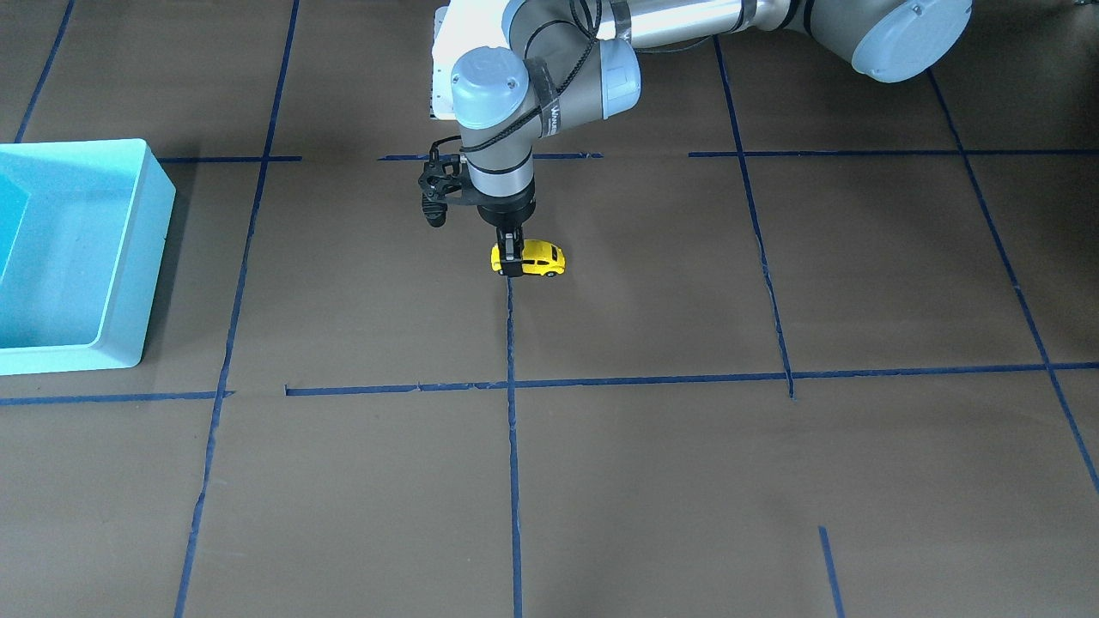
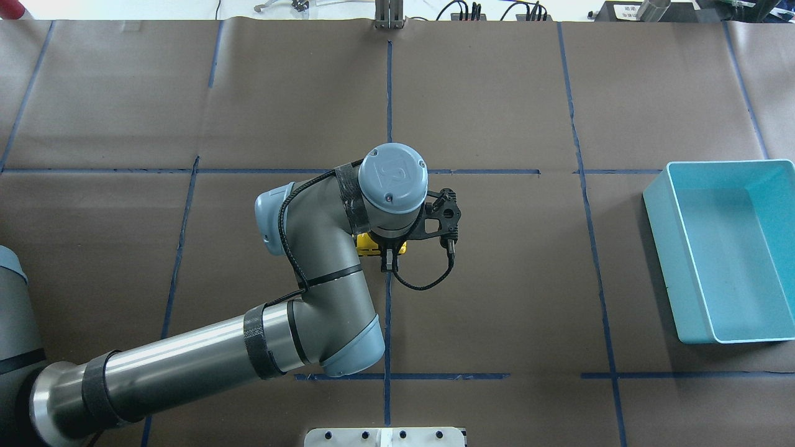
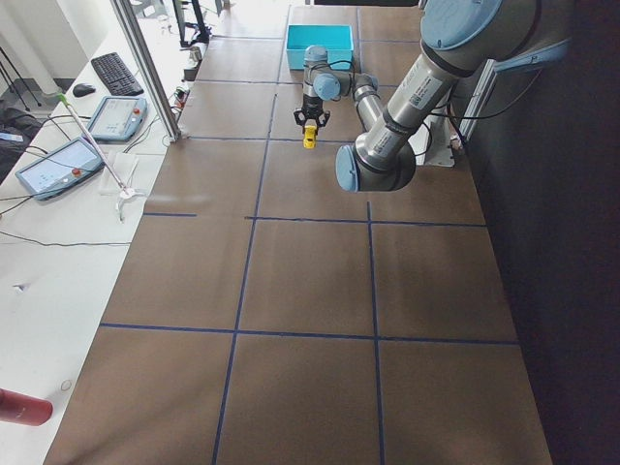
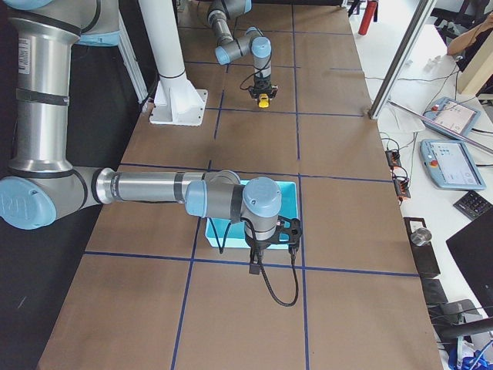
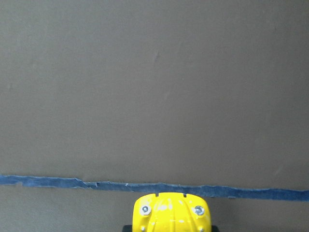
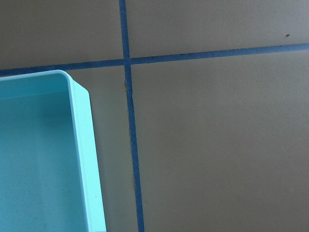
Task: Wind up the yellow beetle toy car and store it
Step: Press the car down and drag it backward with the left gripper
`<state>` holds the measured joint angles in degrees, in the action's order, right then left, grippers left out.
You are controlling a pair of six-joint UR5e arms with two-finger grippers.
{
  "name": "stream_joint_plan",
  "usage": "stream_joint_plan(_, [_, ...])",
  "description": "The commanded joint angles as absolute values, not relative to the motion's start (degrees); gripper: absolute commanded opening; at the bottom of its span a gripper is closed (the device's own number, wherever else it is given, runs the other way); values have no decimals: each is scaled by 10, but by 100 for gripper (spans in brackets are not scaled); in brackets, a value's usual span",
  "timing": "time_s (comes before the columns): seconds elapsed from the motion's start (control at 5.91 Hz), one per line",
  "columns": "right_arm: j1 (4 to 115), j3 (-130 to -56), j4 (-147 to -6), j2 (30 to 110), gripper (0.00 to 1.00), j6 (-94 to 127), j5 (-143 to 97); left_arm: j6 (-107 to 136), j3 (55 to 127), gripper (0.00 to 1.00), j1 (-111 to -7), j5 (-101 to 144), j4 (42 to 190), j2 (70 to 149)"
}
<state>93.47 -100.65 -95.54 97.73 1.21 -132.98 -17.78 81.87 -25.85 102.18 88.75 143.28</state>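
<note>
Yellow beetle toy car (image 1: 543,257) clamped across its body by the left gripper (image 1: 513,262), near the middle of the brown paper-covered counter (image 1: 687,481). Sits at the end of a blue tape line (image 1: 512,360), low at the surface; cannot tell whether the wheels touch. Well apart from the teal bin (image 2: 658,211) at the counter's end on the robot's right. Right gripper (image 4: 256,258) over that bin's rim, seen only from the side; clenched or released, cannot tell.
</note>
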Motion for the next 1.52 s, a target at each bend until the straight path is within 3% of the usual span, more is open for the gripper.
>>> stream_joint_plan(0.0, [935, -1007, -955, 977, 100, 12, -1331, -177, 803, 0, -262, 1049, 932, 1439])
stream_joint_plan(1.35, [934, -1007, -955, 977, 100, 13, -1332, -154, 757, 0, -269, 1085, 1023, 1434])
